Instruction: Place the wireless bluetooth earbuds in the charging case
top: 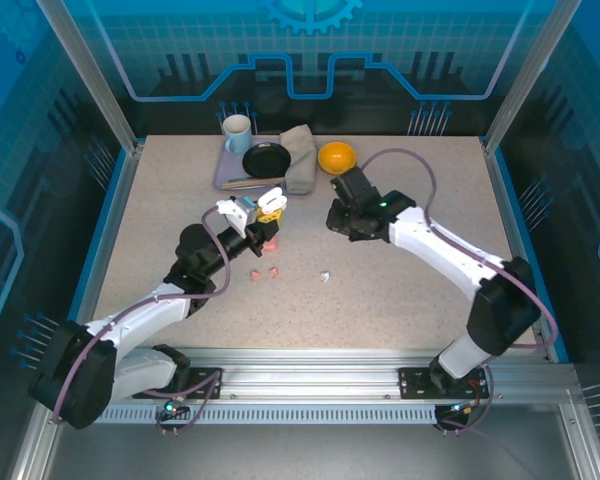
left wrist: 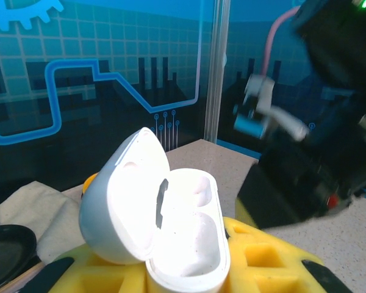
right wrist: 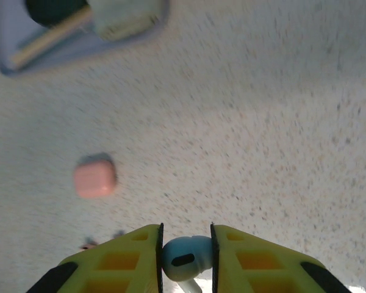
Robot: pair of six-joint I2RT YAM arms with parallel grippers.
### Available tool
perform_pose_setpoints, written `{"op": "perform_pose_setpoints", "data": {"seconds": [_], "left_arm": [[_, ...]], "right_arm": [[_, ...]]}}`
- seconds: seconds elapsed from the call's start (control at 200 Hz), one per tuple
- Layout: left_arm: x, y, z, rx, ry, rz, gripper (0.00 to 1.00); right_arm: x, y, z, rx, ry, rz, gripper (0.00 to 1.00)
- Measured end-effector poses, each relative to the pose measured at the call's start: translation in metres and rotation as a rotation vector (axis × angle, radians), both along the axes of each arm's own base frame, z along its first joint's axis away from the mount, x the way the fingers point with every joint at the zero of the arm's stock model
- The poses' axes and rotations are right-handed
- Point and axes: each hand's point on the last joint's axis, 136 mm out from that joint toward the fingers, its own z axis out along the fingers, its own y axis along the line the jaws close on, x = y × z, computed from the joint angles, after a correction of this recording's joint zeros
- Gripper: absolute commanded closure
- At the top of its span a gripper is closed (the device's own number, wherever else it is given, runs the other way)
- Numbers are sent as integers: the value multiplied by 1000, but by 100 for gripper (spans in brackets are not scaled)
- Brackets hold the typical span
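Note:
My left gripper holds a white charging case up off the table, shut on its base. The case stands open, its lid tipped back and both sockets showing between the yellow fingers. My right gripper is shut on a white earbud, stem pointing down, above bare tabletop. In the top view the right gripper hovers just right of the case. Two salmon-pink earbuds and another white earbud lie on the table. A pink case sits below the left gripper.
At the back of the table stands a grey tray with a mug, a black plate and a folded cloth. An orange bowl sits beside it. The right arm's black wrist looms close to the case.

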Motion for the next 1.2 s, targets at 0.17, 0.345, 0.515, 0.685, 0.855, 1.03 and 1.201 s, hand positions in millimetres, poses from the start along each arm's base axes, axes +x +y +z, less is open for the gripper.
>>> {"op": "perform_pose_setpoints", "data": {"seconds": [0.17,0.345,0.515,0.685,0.855,1.03,1.201], "left_arm": [[3,-7,-8,12,25,-22,100],[9,-24,-14,24,48,-55,100],[21,-41,-12,28,55,-81,100],[32,-55,-3,23,43,-100,100],[41,-65,11,12,19,-112,100],[46,-72,26,1,-5,-121,100],[48,-77,39,-8,-22,-129,100]], "right_arm": [[8,-8,57,57,-174,24,74],[16,0,106,116,-317,78,73],[21,15,146,199,-446,142,73],[21,28,182,286,-575,199,73],[11,41,193,338,-673,264,73],[2,54,186,367,-721,317,74],[-3,64,183,387,-753,350,74]]}}
